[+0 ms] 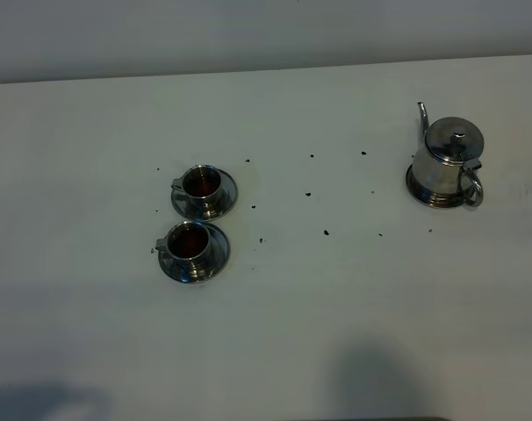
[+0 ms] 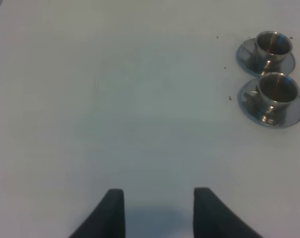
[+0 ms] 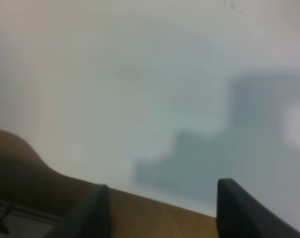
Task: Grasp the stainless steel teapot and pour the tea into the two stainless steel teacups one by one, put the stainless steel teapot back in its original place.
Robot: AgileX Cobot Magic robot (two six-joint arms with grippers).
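Steel teapot [image 1: 448, 162] stands upright on its round coaster [image 1: 420, 188] at the far right of the white table [image 1: 336, 298], spout on its far left side and loop handle toward the near right. Well apart from it, left of centre, the two small steel cups sit on their saucers, one just behind the other: the far cup [image 1: 201, 183] and the near cup [image 1: 188, 241] both show reddish-brown tea inside. Dark specks are scattered on the tabletop between the cups and the pot.

Judging by the filled cups and the pot resting on its coaster, the pouring and the return look done, so this seems to be the closing step. Neither arm shows in the high view. The left gripper [image 2: 159, 208] hovers over bare table with its fingers apart and nothing between them, the cups off to one side. The right gripper [image 3: 160, 208] also has its fingers spread wide and empty, near the table edge. What remains is likely only keeping both arms clear of the pot and cups
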